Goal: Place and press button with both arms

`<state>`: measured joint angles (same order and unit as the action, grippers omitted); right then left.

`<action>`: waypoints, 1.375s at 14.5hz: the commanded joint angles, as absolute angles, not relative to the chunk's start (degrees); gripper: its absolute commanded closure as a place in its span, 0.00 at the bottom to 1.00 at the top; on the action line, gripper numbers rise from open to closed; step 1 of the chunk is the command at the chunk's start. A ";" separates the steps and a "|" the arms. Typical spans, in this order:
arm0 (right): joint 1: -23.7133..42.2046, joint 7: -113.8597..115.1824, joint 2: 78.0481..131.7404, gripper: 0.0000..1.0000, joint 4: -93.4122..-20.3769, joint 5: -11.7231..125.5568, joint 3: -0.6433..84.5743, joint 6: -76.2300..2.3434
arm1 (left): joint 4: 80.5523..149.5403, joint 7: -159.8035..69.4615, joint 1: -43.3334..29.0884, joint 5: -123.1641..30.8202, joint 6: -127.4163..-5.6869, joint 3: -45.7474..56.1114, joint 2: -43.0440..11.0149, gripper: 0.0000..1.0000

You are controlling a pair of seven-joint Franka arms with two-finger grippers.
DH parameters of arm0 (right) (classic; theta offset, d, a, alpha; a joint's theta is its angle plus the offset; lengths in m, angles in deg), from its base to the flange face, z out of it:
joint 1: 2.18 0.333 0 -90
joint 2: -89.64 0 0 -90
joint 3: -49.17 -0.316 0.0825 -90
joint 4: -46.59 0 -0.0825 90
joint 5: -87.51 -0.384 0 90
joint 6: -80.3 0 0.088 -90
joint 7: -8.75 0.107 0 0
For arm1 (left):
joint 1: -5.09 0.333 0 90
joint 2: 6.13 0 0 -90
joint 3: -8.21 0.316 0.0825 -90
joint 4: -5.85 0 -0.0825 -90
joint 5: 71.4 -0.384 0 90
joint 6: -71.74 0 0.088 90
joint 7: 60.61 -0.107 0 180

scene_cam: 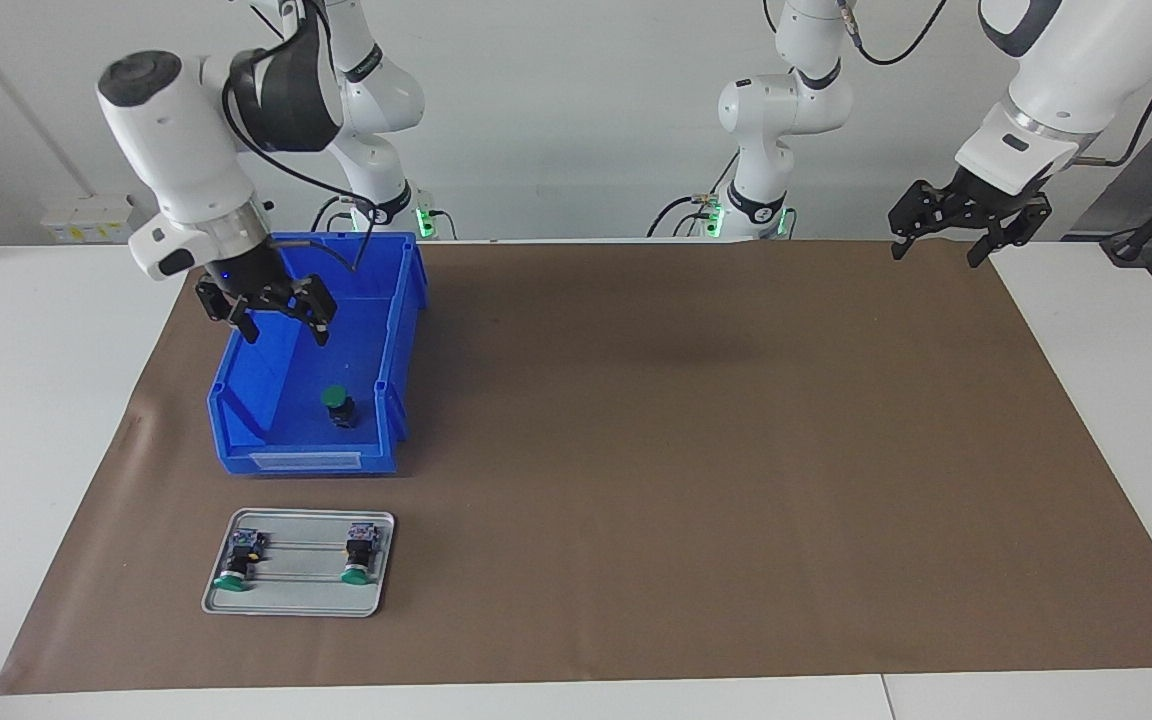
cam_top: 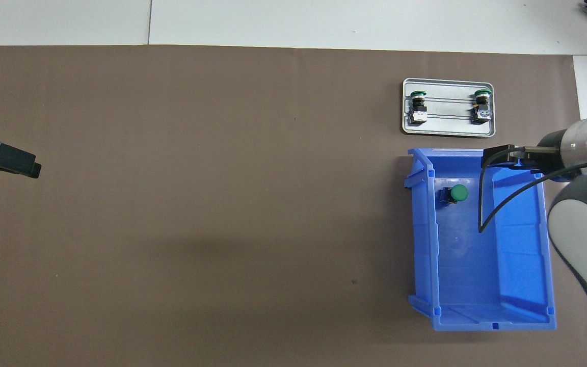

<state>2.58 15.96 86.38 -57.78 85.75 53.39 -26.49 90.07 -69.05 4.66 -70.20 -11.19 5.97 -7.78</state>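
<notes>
Right gripper is hanging open and empty over the blue bin, upper left of the facing view. Left gripper is waiting open at the upper right, over the mat's edge.

The button is standing cap-up on the bin floor, in the end of the bin toward the metal tray, close to one side wall. Two twin buttons are lying on that tray, lower left of the facing view.

My read: small, light, rigid. The cap is rounded and probably slick, so you're better off pinching the black body below it.

You're working tight here: the wall beside it is limiting finger room, so come straight down. The brown mat is giving you wide open room mid-frame.
</notes>
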 commanded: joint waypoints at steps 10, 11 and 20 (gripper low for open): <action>0.55 16.66 88.15 0.00 -39.72 90.67 53.03 -6.71 | 92.33 -68.70 5.53 -71.31 -12.28 5.13 -5.95 0.00; 0.55 16.40 88.58 0.00 -39.80 90.67 53.03 -6.62 | 92.42 -68.70 5.53 -71.31 -12.28 5.13 -5.95 0.00; 0.63 15.35 89.82 0.00 -41.21 90.67 52.68 -6.80 | 92.33 -68.70 5.53 -71.31 -12.28 5.13 -5.95 0.00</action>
